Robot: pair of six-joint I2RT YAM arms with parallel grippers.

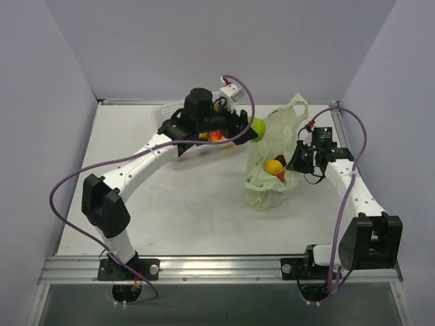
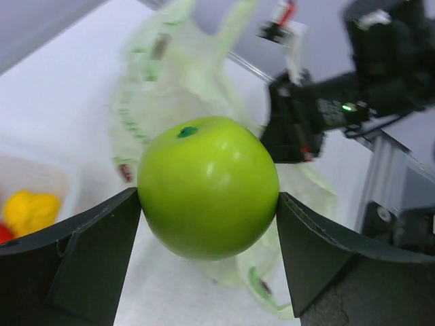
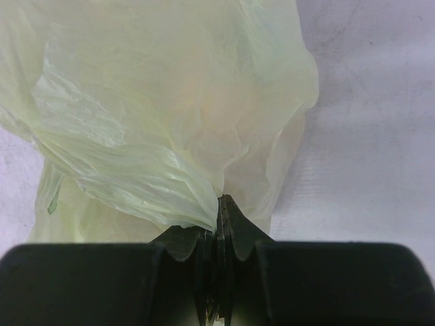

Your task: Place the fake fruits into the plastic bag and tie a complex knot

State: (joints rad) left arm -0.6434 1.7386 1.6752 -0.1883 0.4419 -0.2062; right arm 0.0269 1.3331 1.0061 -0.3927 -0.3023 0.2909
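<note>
**Green Apple Held Beside Bag; Bag Edge Pinched by Right Arm**

A glossy green toy apple (image 2: 207, 180) is gripped across its middle by the left end effector (image 2: 209, 227). The black fingers (image 2: 95, 238) are pressed against its two sides. In the top view the apple is held above the bench (image 1: 190, 210), just beside the upper left edge of the thin translucent pale-green plastic bag (image 1: 270, 193). Whether it is already over the opening cannot be told.

The right end effector (image 3: 219, 221) is pressed together on a gathered fold of the bag film. This pinch is judged to be there to hold the bag up and steady so that fruit can be dropped in. One handle loop is seen standing up at the far side of the bag.

A yellow toy fruit (image 1: 273, 166) and an orange-brown piece (image 1: 281, 178) are seen through the film, inside the bag. Further red and yellow fruits (image 1: 214, 136) lie in the white perforated plastic basket (image 1: 166, 112), under the left arm.

The filling step is judged to be partly done. The knot has not yet been started.
</note>
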